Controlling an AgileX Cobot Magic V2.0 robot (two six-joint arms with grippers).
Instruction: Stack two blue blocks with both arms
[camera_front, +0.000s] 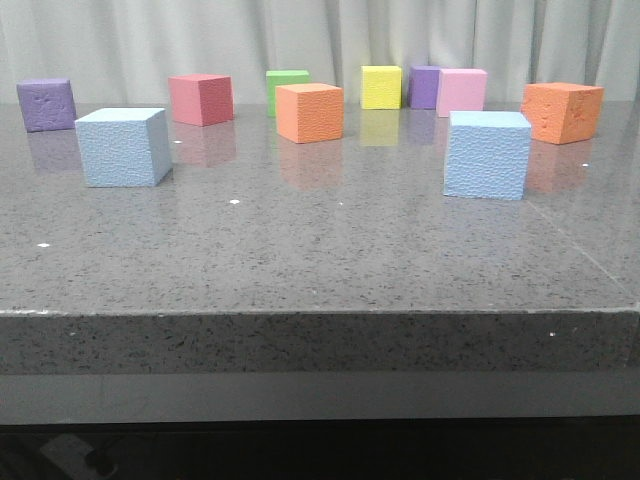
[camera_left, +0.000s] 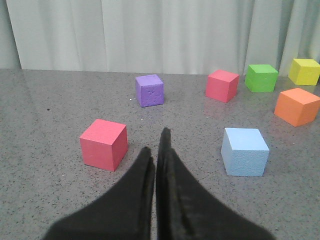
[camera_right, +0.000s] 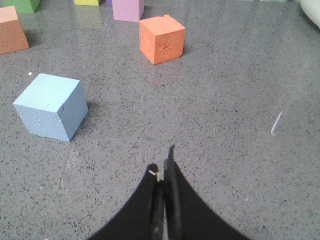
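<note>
Two pale blue blocks sit well apart on a speckled grey tabletop (camera_front: 320, 260), neither stacked nor touched. In the front view, the left blue block (camera_front: 123, 147) stands toward the left side, turned slightly so two faces show, while the right blue block (camera_front: 487, 154) stands toward the right side, nearer the front edge than most of the other cubes.

Behind them, a loose row of smaller cubes runs along the back before a pale curtain (camera_front: 320, 40): a purple cube (camera_front: 46, 104) at far left, a red cube (camera_front: 201, 99), a green cube (camera_front: 287, 87) just behind an orange cube (camera_front: 309, 112), a yellow cube (camera_front: 381, 87), a second purple cube (camera_front: 423, 87) tucked just behind a pink cube (camera_front: 461, 92), and a pitted orange cube (camera_front: 562, 112) at far right.

Neither arm shows in the front view. In the left wrist view, the left hand (camera_left: 156, 150) hangs above the tabletop with its dark fingers pressed together, holding nothing; another red cube (camera_left: 103, 144) and a blue block (camera_left: 244, 151) lie ahead to either side. In the right wrist view, the right hand (camera_right: 162, 172) is likewise closed and empty, clear of the blue block (camera_right: 51, 106) ahead.
</note>
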